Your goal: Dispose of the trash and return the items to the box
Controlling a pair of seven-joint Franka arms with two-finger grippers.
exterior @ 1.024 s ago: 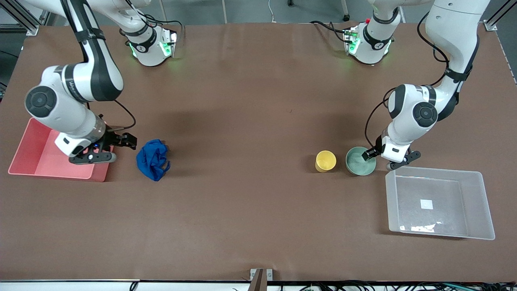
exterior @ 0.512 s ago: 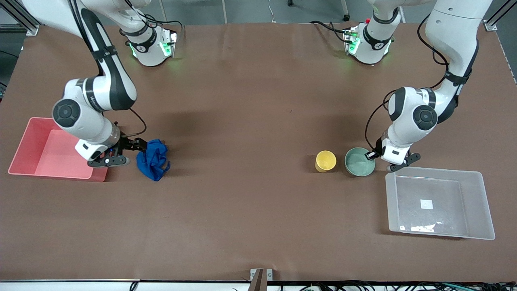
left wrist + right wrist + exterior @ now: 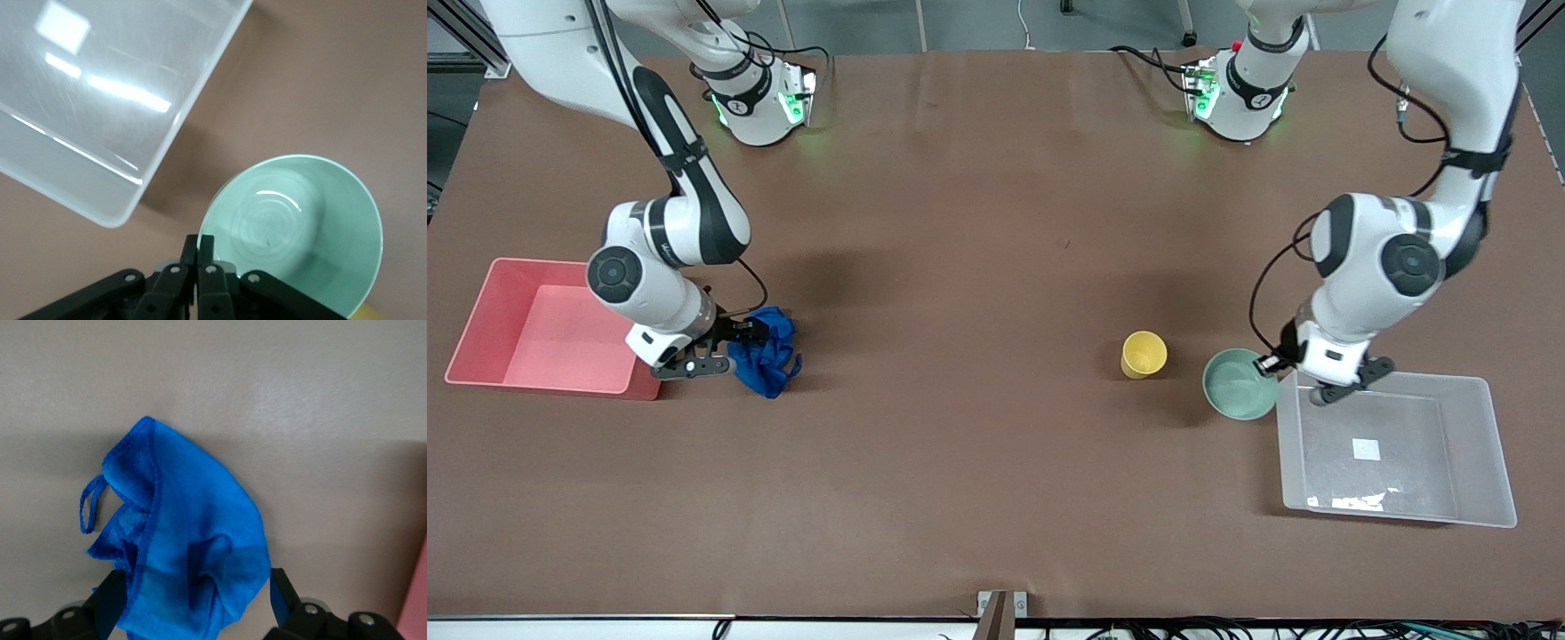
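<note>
Worktop (image 3: 978, 267) of brown material is being shared by two Franka arms. The mint-green bowl (image 3: 1239, 384) is being held by its rim in the left gripper (image 3: 1273, 363), whose fingers (image 3: 199, 257) are being pressed together on that rim, as shown in the left wrist view; the bowl (image 3: 300, 230) is being carried tilted, just beside the corner of the translucent whitish box (image 3: 1396, 449) that lies away from the robots' bases. A white square sticker (image 3: 1366, 449) is being displayed on the floor of the box (image 3: 87, 100). The small yellow cup (image 3: 1144, 354) is being left upright on the worktop, near the bowl and toward the right arm's end from it.

At the right arm's end of the worktop, the royal-blue cloth lump (image 3: 766, 353) is being straddled by the right gripper (image 3: 740, 342); its fingers (image 3: 110, 603) are being kept spread, one on each side of the cloth (image 3: 183, 547), and a firm grip cannot be confirmed. The cloth is lying on the worktop just beside the pink bin (image 3: 480, 351), which is being left with nothing visible inside.
</note>
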